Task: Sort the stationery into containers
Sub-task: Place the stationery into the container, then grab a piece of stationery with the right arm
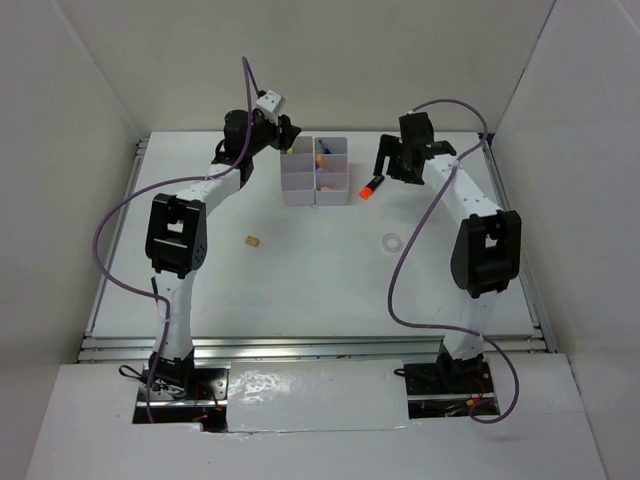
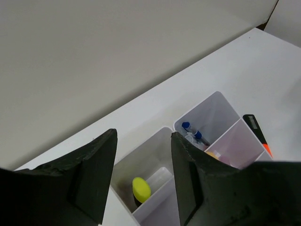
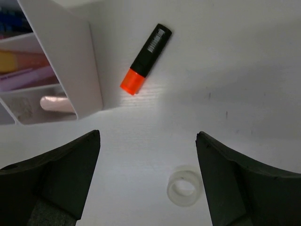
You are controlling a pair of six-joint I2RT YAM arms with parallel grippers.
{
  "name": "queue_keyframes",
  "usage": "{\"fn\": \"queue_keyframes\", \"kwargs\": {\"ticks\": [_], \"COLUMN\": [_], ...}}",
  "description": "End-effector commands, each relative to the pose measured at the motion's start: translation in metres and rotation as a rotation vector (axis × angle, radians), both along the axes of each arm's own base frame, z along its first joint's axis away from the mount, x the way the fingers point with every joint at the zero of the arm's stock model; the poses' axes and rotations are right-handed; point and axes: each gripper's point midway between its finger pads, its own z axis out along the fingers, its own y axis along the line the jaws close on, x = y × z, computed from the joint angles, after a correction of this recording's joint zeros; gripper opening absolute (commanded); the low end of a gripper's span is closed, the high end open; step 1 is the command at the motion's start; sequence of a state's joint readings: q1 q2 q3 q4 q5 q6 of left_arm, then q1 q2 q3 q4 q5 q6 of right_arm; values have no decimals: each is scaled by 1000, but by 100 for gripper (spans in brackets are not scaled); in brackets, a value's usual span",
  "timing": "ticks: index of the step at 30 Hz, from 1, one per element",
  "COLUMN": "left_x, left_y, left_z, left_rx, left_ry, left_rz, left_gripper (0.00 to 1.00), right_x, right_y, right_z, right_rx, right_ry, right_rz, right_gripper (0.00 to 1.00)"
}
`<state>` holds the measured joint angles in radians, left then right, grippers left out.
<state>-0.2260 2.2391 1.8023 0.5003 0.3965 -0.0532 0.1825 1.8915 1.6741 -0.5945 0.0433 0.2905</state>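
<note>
White walls close round the white table (image 1: 300,285), and the block of containers (image 1: 315,172) sits toward its far side. My left gripper (image 2: 143,141) hangs right over the back left bin with its jaws spread and nothing between them. A yellow highlighter (image 2: 141,189) stands cap-up in that bin, so I take that item as delivered. Blue pens (image 2: 192,132) lean in the bin next to it.

Just beside the block's right wall lies the orange highlighter (image 3: 145,59), flat on the table. My right gripper (image 3: 148,141) hovers above it, jaws wide and empty, lined up, I judge, to pick it. The tape ring (image 3: 184,188) lies nearer my side, apart from the block. The tan eraser (image 1: 253,240) lies well off to the left.

From overhead I can barely read what the bins hold. The right wrist view shows only parts of the blue pens, a pink marker (image 3: 56,103), something lavender and something yellow behind the wall. Part of the orange highlighter is cut off in the left wrist view.
</note>
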Motion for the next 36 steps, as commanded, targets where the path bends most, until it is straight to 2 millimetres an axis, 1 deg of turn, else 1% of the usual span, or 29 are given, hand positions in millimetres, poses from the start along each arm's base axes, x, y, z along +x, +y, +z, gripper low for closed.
{"fn": "queue_keyframes", "kwargs": {"ticks": [1, 2, 3, 4, 5, 6, 7, 8, 9, 10, 11, 12, 13, 14, 15, 17, 18, 20, 22, 23, 27, 29, 30, 31, 34, 36], "left_x": [-7, -11, -15, -18, -24, -30, -37, -42, -45, -53, -56, -61, -67, -71, -76, -81, -86, -91, -94, -96, -94, -93, -94, -94, -94, -94], "left_y": [-1, -1, -2, -2, -2, -3, -2, -2, -2, 0, 2, 2, 5, 6, 7, 10, 13, 16, 20, 21, 30, 34, 35, 37, 39, 42], "left_z": [41, 50, 51, 56, 70, 73, 91, 92, 97, 113, 113, 117, 128, 126, 133, 134, 139, 145, 147, 150, 143, 142, 140, 144, 141, 143], "left_rx": [-11, -17, -22, -29, -36, -36, -46, -46, -49, -61, -63, -68, -75, -78, -87, -96, -100, -108, -110, -110, -95, -94, -91, -89, -78, -77], "left_ry": [-107, -120, -117, -123, -144, -147, -172, -171, -175, -194, -189, -191, -209, -198, -201, -184, -189, -190, -186, -191, -178, -172, -166, -173, -163, -164], "left_rz": [-1, -6, -14, -17, -22, -29, -36, -38, -38, -37, -37, -50, -49, -50, -52, -55, -54, -60, -56, -58, -41, -34, -31, -23, -14, -6], "left_gripper": [62, 62, 63, 63, 63, 64, 64, 65, 66, 69, 77, 78, 80, 80, 81, 82, 82, 82, 83, 83, 83, 83, 83, 83, 83, 83], "right_x": [38, 44, 48, 57, 61, 67, 71, 72, 79, 82, 82, 86, 87, 88, 88, 87, 87, 85, 84, 83, 84, 82, 78, 76, 66, 63], "right_y": [2, 4, 5, 8, 12, 13, 17, 16, 20, 21, 19, 21, 21, 21, 22, 22, 21, 19, 18, 21, 26, 28, 30, 29, 26, 26], "right_z": [27, 13, 9, 4, 1, 4, -10, -17, -12, -30, -36, -43, -48, -52, -62, -74, -77, -89, -96, -100, -103, -105, -109, -112, -125, -127], "right_rx": [48, 37, 33, 29, 27, 29, 28, 11, 16, 10, 8, 11, 19, 20, 13, -7, -14, -29, -27, -20, -6, -18, -18, -20, -32, -30], "right_ry": [-116, -98, -94, -93, -96, -106, -86, -73, -86, -56, -37, -27, -20, -19, -7, 9, 13, 33, 47, 58, 68, 74, 91, 105, 152, 162], "right_rz": [-192, -226, -241, -255, -274, -284, -296, -316, -322, -339, -349, -350, -366, -365, -365, -365, -368, -368, -366, -350, -303, -282, -269, -265, -267, -263], "right_gripper": [88, 87, 87, 87, 86, 86, 84, 84, 84, 83, 83, 82, 81, 80, 80, 79, 79, 79, 79, 78, 78, 76, 75, 74, 73, 72]}}
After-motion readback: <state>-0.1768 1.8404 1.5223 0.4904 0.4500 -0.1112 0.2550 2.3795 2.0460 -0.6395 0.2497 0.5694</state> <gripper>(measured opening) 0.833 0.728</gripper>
